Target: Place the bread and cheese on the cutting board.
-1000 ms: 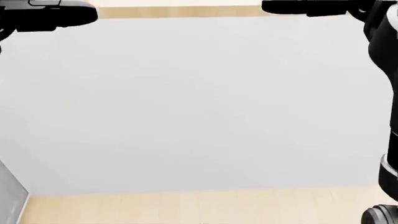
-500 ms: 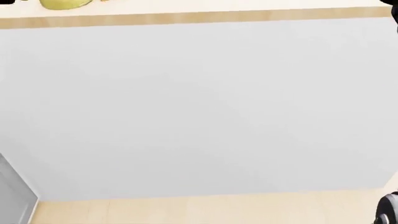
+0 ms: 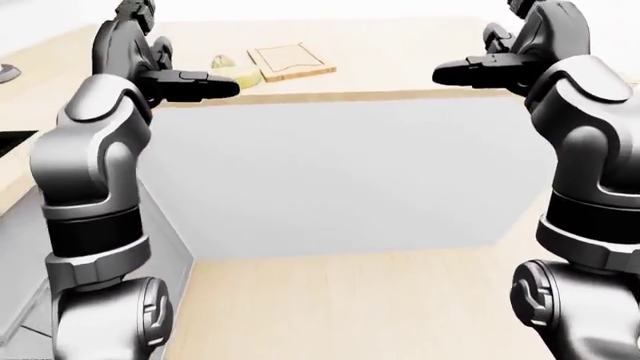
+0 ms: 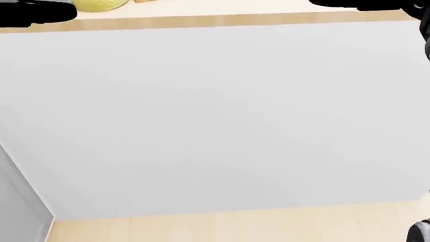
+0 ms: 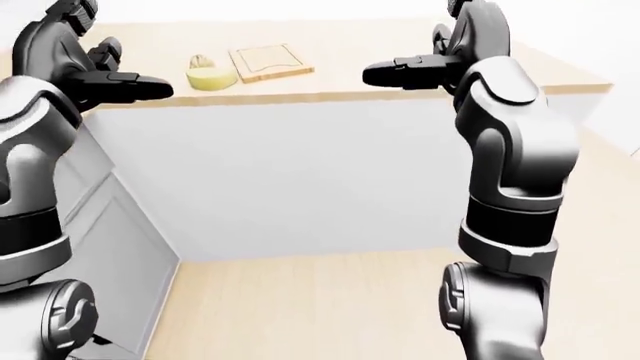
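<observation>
Eye views show cheese [image 5: 210, 78] left of board [image 5: 268, 62] on far worktop [image 5: 400, 37]; head view mostly cabinet face [image 4: 215, 116]; both robot hands [image 3: 205, 84] [image 3: 465, 71] open, empty.

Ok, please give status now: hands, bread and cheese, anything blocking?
Left hand and right hand open, empty, raised short of counter. Cheese beside cutting board; board bare. Bread partly hidden behind cheese. Nothing blocking.

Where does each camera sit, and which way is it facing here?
Head view: on the head, tilted down at the counter face; hand tips at top corners.
Left-eye view: on the head, looking ahead; left hand, right hand raised.
Right-eye view: same, shifted right.
Shared: cutting board, cheese.
</observation>
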Robot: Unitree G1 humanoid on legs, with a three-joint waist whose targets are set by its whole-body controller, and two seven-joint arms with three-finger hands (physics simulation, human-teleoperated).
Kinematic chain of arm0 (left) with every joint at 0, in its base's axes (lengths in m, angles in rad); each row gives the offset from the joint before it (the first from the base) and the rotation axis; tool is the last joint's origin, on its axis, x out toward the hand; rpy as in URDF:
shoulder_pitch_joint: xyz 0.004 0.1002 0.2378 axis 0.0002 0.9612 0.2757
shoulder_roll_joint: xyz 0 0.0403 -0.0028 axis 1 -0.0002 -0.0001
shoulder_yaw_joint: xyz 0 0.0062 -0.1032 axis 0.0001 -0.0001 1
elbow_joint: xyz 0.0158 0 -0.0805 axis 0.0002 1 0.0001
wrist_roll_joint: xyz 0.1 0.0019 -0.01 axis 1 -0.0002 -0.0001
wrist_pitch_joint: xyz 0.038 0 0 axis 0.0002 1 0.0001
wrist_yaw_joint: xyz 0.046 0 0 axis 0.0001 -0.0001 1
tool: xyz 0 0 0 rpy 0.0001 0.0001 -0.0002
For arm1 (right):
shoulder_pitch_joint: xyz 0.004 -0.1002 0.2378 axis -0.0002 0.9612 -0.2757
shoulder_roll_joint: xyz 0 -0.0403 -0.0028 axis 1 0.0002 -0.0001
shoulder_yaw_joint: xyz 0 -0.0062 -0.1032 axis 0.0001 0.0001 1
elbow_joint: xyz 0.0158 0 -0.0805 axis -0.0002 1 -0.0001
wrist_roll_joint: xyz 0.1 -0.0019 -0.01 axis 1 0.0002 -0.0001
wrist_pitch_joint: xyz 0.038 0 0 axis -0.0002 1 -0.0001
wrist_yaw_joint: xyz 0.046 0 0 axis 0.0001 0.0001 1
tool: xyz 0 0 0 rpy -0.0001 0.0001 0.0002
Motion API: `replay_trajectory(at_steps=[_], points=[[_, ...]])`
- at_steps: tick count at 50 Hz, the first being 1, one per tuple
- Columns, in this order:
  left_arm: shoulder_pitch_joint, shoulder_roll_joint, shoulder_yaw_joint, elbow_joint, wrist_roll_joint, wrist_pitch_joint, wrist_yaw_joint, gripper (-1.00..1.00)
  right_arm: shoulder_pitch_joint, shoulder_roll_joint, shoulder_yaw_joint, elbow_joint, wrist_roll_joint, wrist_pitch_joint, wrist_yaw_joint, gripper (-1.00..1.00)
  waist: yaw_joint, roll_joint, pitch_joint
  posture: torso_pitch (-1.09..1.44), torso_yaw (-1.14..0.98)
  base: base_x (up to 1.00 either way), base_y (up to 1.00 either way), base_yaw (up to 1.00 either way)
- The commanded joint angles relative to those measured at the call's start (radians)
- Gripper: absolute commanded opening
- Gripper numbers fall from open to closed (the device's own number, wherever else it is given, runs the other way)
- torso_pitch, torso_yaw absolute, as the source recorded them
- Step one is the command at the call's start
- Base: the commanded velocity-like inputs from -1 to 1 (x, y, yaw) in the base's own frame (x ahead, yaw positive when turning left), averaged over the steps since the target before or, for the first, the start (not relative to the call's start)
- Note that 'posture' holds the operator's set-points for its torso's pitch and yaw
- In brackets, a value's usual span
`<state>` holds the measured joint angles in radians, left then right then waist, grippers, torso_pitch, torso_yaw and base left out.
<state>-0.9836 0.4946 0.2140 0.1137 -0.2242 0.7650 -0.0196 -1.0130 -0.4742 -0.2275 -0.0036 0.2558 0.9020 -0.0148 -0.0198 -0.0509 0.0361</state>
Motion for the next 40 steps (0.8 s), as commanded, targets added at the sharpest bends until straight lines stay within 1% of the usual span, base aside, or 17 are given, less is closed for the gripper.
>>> replay_trajectory(at_steps=[1, 2, 3, 6, 7, 13, 18, 19, 20, 22, 26, 27, 31, 35, 37, 39, 40], points=[[-0.048, 0.027, 0.026, -0.042, 0.005, -0.022, 0.005, 1.00, -0.039, -0.008, 0.000, -0.030, 0.001, -0.024, 0.003, 1.00, 0.013, -0.009, -0.037, 0.00, 0.00, 0.00, 0.32, 0.00], [-0.050, 0.026, 0.026, -0.036, 0.006, -0.027, 0.004, 1.00, -0.041, -0.009, -0.003, -0.026, -0.001, -0.023, -0.002, 1.00, 0.015, -0.005, -0.041, 0.00, 0.00, 0.00, 0.32, 0.00], [-0.051, 0.026, 0.025, -0.038, 0.007, -0.024, 0.004, 1.00, -0.040, -0.007, -0.002, -0.015, -0.005, -0.029, -0.007, 1.00, 0.019, -0.009, -0.021, 0.00, 0.00, 0.00, 0.00, 0.00], [-0.050, 0.023, 0.024, -0.039, 0.009, -0.024, 0.004, 1.00, -0.022, -0.001, 0.004, -0.022, -0.006, -0.041, -0.006, 1.00, 0.006, 0.056, -0.002, 0.00, 0.00, 0.00, 0.00, 0.00], [-0.050, 0.022, 0.023, -0.039, 0.010, -0.026, 0.005, 1.00, -0.023, 0.002, 0.001, -0.025, -0.001, -0.041, -0.004, 1.00, 0.002, 0.096, -0.009, 0.00, 0.00, 0.00, 0.00, 0.00], [-0.041, 0.009, 0.019, -0.028, 0.017, -0.045, 0.002, 1.00, -0.018, 0.010, 0.003, -0.027, -0.005, -0.055, -0.002, 1.00, 0.020, 0.032, -0.004, 0.00, 0.00, 0.00, 0.00, 0.00], [-0.049, 0.006, 0.016, -0.039, 0.021, -0.030, 0.001, 1.00, -0.003, 0.007, -0.014, -0.042, 0.014, -0.050, -0.014, 1.00, 0.029, 0.036, -0.011, 0.00, 0.00, 0.01, 0.00, 0.00], [-0.045, 0.002, 0.014, -0.049, 0.021, -0.024, 0.003, 1.00, -0.006, 0.013, -0.024, -0.044, 0.026, -0.039, -0.027, 1.00, 0.026, 0.042, -0.034, 0.00, 0.00, 0.10, 0.00, 0.00], [-0.037, -0.005, 0.006, -0.054, 0.027, -0.026, 0.004, 1.00, -0.003, 0.008, -0.016, -0.057, 0.030, -0.036, -0.027, 1.00, 0.028, 0.045, -0.033, 0.00, 0.00, 0.33, 0.00, 0.00], [-0.039, -0.008, 0.007, -0.054, 0.032, -0.025, 0.002, 1.00, -0.002, -0.008, -0.021, -0.061, 0.038, -0.030, -0.021, 1.00, 0.028, 0.038, 0.008, 0.00, 0.00, 0.41, 0.00, 0.00], [-0.038, -0.012, 0.010, -0.049, 0.034, -0.024, 0.001, 1.00, -0.010, -0.017, -0.012, -0.053, 0.040, -0.030, -0.016, 1.00, 0.024, -0.011, 0.021, 0.00, 0.00, 0.46, 0.00, 0.00], [-0.030, -0.015, 0.007, -0.046, 0.037, -0.035, -0.001, 1.00, -0.009, -0.014, -0.010, -0.051, 0.038, -0.033, -0.018, 1.00, 0.025, 0.010, 0.016, 0.00, 0.00, 0.47, 0.00, 0.00], [-0.038, -0.018, 0.013, -0.025, 0.032, -0.039, -0.002, 1.00, -0.005, -0.006, 0.002, -0.044, 0.024, -0.041, -0.012, 1.00, 0.028, 0.019, -0.006, 0.00, 0.00, 0.48, 0.00, 0.00], [-0.020, -0.016, 0.021, -0.039, 0.022, -0.041, 0.000, 1.00, 0.005, 0.003, 0.003, -0.053, 0.016, -0.038, -0.012, 1.00, 0.014, 0.054, 0.000, 0.00, 0.00, 0.49, 0.00, 0.00], [-0.010, -0.015, 0.020, -0.034, 0.021, -0.051, -0.002, 1.00, 0.017, 0.011, 0.003, -0.052, 0.011, -0.049, -0.010, 1.00, 0.005, 0.089, -0.005, 0.00, 0.00, 0.49, 0.00, 0.00], [-0.007, -0.012, 0.022, -0.028, 0.019, -0.055, -0.002, 1.00, 0.026, 0.016, 0.005, -0.049, 0.004, -0.058, -0.007, 1.00, 0.001, 0.155, -0.026, 0.00, 0.00, 0.48, 0.00, 0.00], [-0.007, -0.012, 0.022, -0.028, 0.018, -0.055, 0.000, 1.00, 0.026, 0.017, 0.005, -0.049, 0.003, -0.058, -0.005, 1.00, 0.012, 0.113, -0.006, 0.00, 0.00, 0.49, 0.00, 0.00]])
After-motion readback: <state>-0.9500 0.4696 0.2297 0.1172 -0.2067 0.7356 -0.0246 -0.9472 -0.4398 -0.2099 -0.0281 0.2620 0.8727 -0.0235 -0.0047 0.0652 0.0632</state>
